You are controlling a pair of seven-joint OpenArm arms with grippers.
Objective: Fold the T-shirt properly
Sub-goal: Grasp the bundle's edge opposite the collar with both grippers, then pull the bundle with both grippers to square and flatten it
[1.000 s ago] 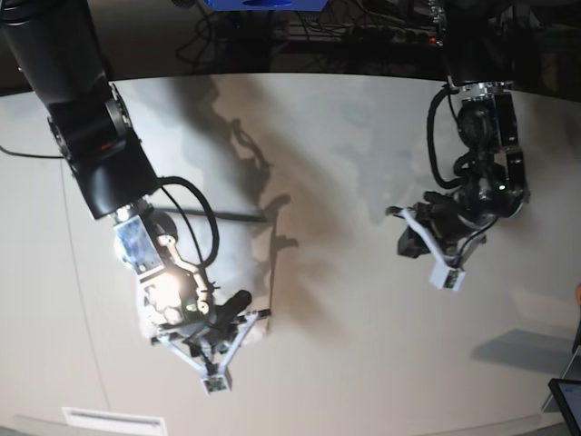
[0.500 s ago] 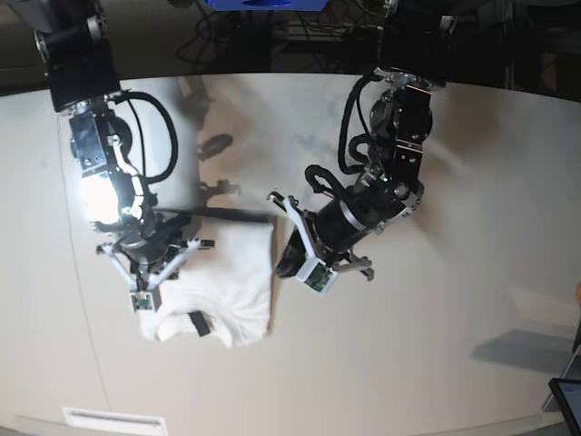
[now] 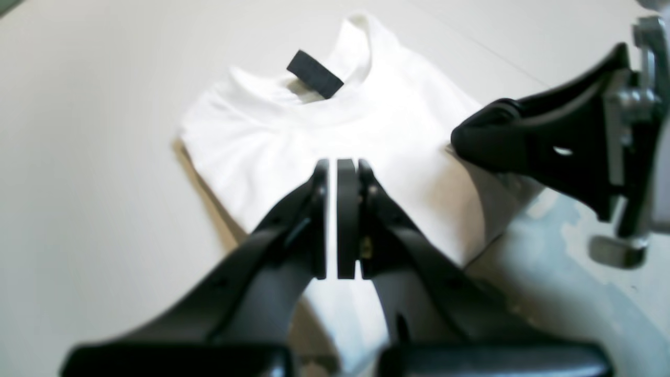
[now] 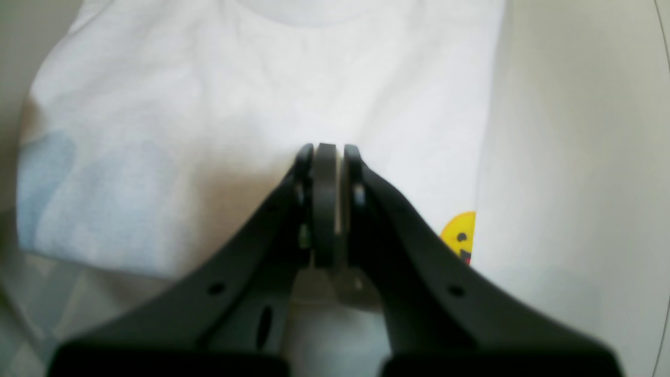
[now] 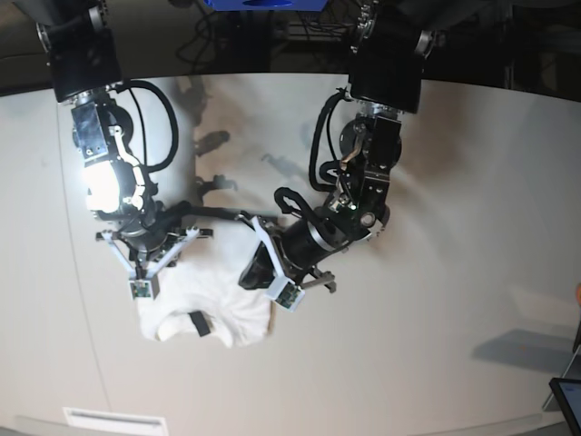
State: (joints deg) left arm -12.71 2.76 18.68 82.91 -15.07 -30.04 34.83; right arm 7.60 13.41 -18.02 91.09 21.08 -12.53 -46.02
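Right now the white short-sleeved cotton T-shirt (image 5: 213, 304) lies folded into a compact rectangle on the pale, smooth table (image 5: 436, 227), toward the near-left part of it in the base view. Its round collar points to the near edge, and a small black rectangular neck label (image 3: 314, 74) sits just inside that collar. From the right wrist camera, faint blue print (image 4: 47, 173) shows through the cloth on one side, and a little yellow smiley face (image 4: 459, 236) peeks out at the shirt's folded edge.

Both black arms hang over the garment. The right gripper (image 5: 142, 272), on the left of the base view, is over the shirt's far-left part; its jaws are pressed together with nothing between them, and whether the tips touch the fabric I cannot tell. A bright glare (image 5: 103, 186) shines on that arm just above the wrist.

The left gripper (image 3: 337, 173), reaching in from the other side, sits over the shirt's right edge, with its jaws likewise drawn together to a thin slit and holding nothing. In its wrist view the other gripper's black finger (image 3: 502, 137) shows at the right, over the shirt's edge.

A dark tablet-like corner (image 5: 567, 400) shows at the far right edge of the base view.
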